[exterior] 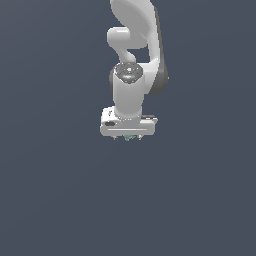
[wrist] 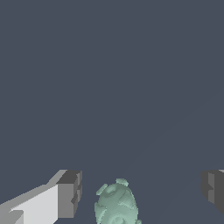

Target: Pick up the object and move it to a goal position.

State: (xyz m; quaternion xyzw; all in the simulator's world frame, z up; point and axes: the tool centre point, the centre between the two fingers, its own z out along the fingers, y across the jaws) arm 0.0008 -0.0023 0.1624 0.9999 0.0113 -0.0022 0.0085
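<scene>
We have the claw [wrist: 140,192] spread wide around the object [wrist: 116,204], pads apart from it. Grasp step; next, we judge, closing squarely.

The tool [exterior: 128,137] hides most of the object [exterior: 130,138].

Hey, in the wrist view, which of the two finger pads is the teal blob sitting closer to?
The pad on the white finger; the blob sits just beside it, far from the other pad.

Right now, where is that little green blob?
The green blob sits between the open pincer's two fingers, touching neither; in the exterior view it peeks out just beneath the white hand.
</scene>
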